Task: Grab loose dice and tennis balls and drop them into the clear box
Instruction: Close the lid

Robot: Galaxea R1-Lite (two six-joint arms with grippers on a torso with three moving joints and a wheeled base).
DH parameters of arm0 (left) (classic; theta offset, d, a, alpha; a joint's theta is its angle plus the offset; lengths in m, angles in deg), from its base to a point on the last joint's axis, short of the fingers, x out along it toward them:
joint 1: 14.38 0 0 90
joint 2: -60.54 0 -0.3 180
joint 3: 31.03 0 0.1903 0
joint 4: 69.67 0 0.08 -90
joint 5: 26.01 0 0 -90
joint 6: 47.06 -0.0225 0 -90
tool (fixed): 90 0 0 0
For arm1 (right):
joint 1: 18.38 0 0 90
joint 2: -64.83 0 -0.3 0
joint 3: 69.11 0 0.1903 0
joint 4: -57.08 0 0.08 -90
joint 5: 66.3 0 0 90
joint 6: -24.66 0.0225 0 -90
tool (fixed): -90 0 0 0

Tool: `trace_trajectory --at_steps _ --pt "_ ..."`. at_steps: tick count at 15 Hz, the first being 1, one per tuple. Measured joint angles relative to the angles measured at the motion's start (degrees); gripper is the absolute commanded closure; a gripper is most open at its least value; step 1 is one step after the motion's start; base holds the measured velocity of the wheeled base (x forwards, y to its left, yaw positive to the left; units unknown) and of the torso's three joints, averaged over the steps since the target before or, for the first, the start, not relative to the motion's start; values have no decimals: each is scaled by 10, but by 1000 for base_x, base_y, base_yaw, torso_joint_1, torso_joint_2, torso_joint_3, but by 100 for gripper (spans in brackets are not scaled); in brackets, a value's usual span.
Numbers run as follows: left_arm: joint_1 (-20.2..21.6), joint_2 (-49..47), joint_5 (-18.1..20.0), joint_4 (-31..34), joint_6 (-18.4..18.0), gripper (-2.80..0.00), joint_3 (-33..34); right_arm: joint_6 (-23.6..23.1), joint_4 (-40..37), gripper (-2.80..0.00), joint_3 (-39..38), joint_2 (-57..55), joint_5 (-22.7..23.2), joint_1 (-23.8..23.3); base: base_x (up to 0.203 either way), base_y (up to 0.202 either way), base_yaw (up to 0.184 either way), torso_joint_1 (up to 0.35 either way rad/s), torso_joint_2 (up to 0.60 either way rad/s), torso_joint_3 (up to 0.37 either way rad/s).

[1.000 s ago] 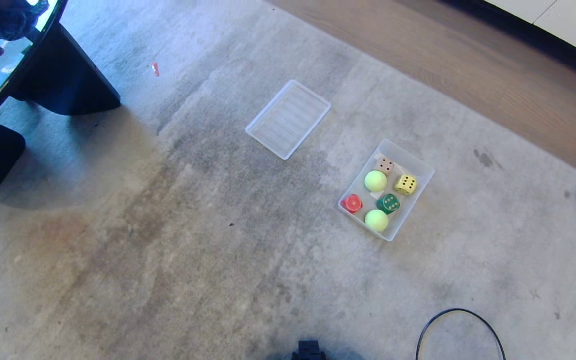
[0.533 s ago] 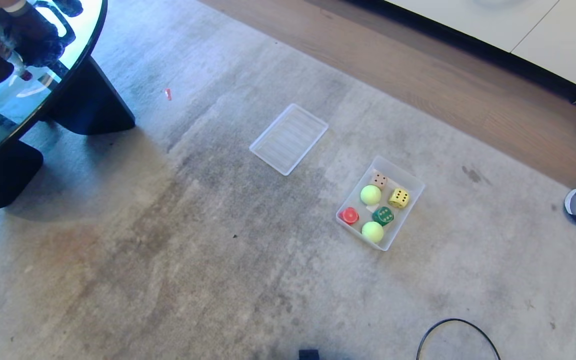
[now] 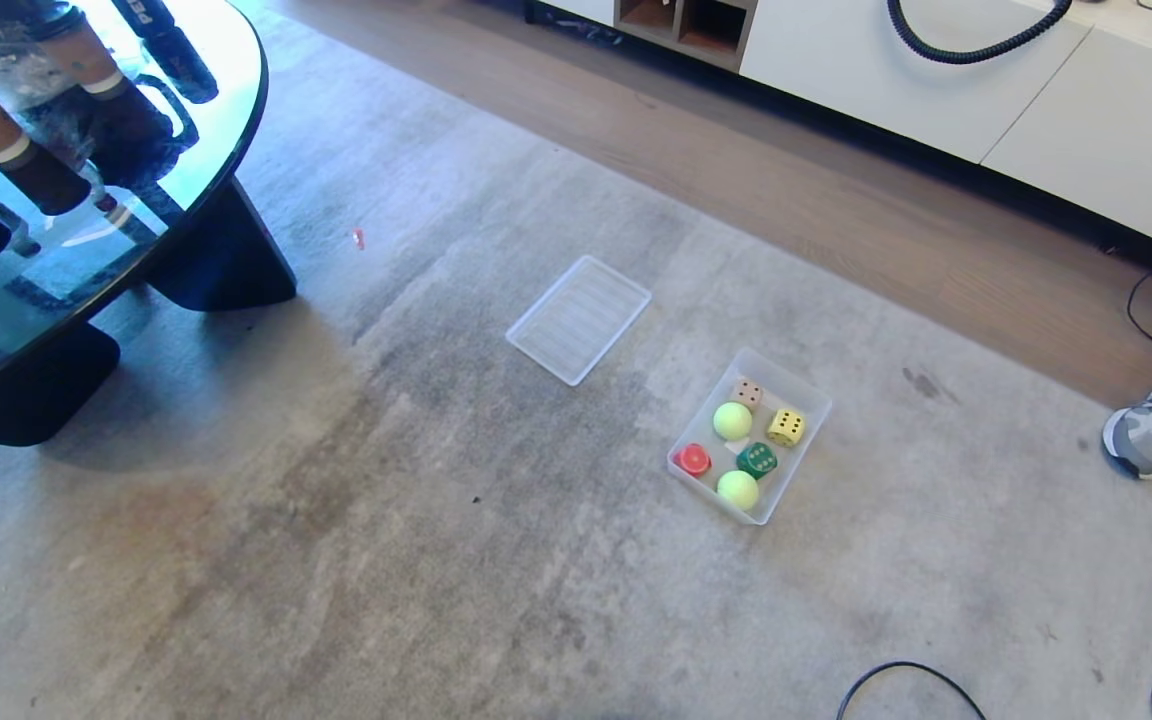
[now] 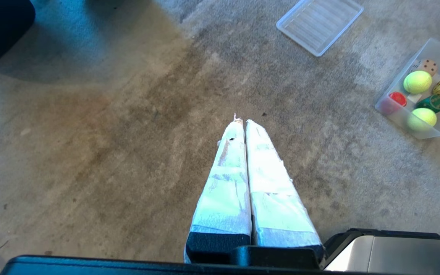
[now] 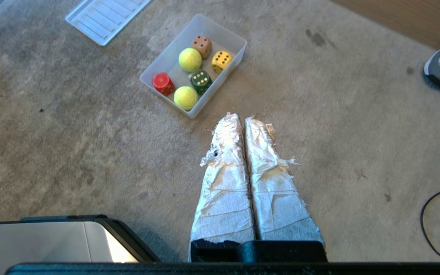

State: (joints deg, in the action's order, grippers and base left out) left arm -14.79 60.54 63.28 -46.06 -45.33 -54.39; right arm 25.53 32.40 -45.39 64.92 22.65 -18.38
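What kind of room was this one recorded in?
Probably a home living room: a worn grey carpet over wood flooring, a glass-topped coffee table bearing paper cups, and a low white cabinet along the wall.

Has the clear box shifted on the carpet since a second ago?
No. The clear box keeps its spot beside the lid; the whole view shifted together.

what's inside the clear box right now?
The clear box holds six things: a beige die, a yellow die, a dark green die, a red die and two tennis balls. The floor under them is only partly covered.
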Motion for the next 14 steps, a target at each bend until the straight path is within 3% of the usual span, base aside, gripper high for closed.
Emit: trace_trajectory --at_steps 9,14 --pt "0 0 0 0 0 0 0 0 0 0 0 0 0 0 0 0 0 2 5 195" --pt "0 0 2 0 -3 0 0 -1 0 0 0 0 0 0 0 0 0 2 3 35"
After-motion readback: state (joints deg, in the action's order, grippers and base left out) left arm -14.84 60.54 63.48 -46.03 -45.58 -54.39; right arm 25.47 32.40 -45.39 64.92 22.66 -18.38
